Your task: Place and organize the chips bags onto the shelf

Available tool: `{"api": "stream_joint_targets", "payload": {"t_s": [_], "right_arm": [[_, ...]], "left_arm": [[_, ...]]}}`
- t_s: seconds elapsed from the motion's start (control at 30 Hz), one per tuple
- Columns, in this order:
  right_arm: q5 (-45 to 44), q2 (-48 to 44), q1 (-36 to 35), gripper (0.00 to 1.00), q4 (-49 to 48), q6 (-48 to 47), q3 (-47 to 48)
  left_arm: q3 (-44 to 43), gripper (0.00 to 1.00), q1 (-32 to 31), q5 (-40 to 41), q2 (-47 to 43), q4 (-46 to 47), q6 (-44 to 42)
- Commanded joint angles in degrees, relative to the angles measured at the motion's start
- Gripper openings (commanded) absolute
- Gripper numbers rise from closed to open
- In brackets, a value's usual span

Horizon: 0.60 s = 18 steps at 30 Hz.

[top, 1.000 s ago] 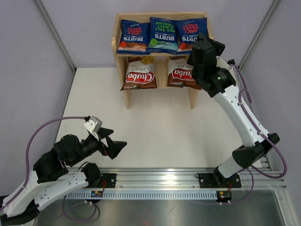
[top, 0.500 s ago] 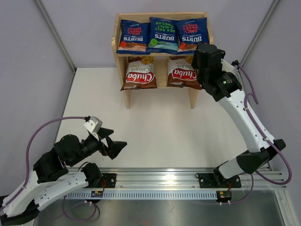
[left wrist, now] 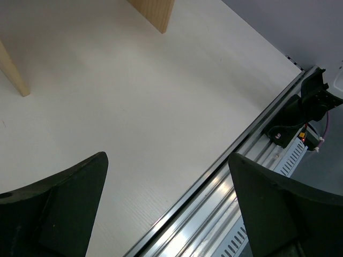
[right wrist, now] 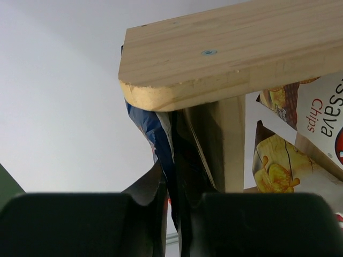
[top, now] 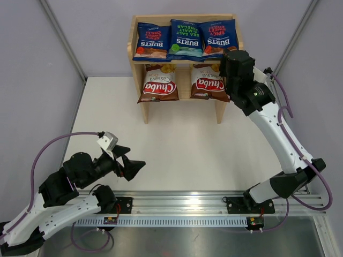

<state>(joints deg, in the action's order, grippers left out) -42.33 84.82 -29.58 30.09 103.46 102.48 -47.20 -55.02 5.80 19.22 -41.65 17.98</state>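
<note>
Finding: a robotics laboratory test cell. Grounds: a plain white tabletop (top: pixel 182 144) is enclosed by grey partition panels (top: pixel 32 80) set on metal struts (top: pixel 64 40), seen at upper left and upper right of the top view. Along the bottom edge an aluminium rail (top: pixel 182 206) carries two bolted arm bases (top: pixel 252 205), with purple cables (top: pixel 48 147) looped in the open. At top centre a small wooden shelf (top: pixel 146 110) holds chips bags (top: pixel 185 38).

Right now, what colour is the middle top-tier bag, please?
The middle bag is dark blue with a teal band, clearest in the top external view.
</note>
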Motion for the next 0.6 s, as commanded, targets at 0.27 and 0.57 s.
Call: {"api": "stream_joint_targets", "payload": {"t_s": [0.27,0.57], "right_arm": [[3.1,4.2,3.0,0.03,-2.4,1.7,4.0],[2.6,1.8,3.0,0.2,-2.9,1.7,1.3]], "left_arm": [[0.4,0.98,-0.1,-1.1,0.3,2.7,-0.5],[0.4,0.97,-0.1,-1.1,0.4,2.7,-0.5]]}}
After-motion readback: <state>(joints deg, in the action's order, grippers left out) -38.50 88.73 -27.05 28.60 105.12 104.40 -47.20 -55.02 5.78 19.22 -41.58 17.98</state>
